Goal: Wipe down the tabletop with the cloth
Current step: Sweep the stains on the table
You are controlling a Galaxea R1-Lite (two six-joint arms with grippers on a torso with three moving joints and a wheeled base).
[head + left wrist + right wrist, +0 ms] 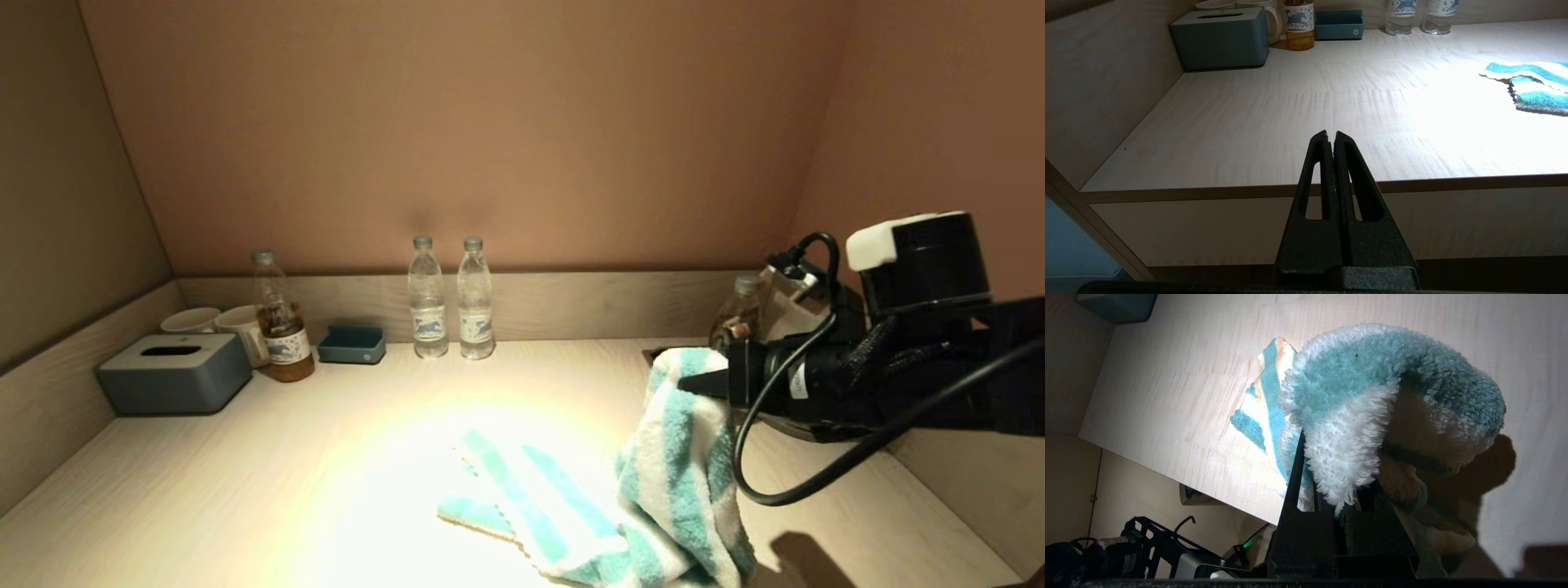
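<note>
Right gripper at 3 o'clock, jaws clamped on striped cloth, lifting one end off tabletop; rest trails at 6 o'clock. Left gripper parked off table edge, jaws closed, empty.

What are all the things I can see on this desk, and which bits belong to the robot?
cloth: one, teal and white striped, front right of tabletop, one end lifted.
tabletop: one, pale wood.
water bottles: two, clear, back centre, side by side.
tea bottle: one, amber drink, back left.
mugs: two, white, back left corner.
tissue box: one, grey-blue, left.
small tray: one, blue, back.
bottle: one, back right, partly hidden.
right gripper: black, holding the cloth's raised end.
left gripper: black, closed, before the table's front edge.
</note>
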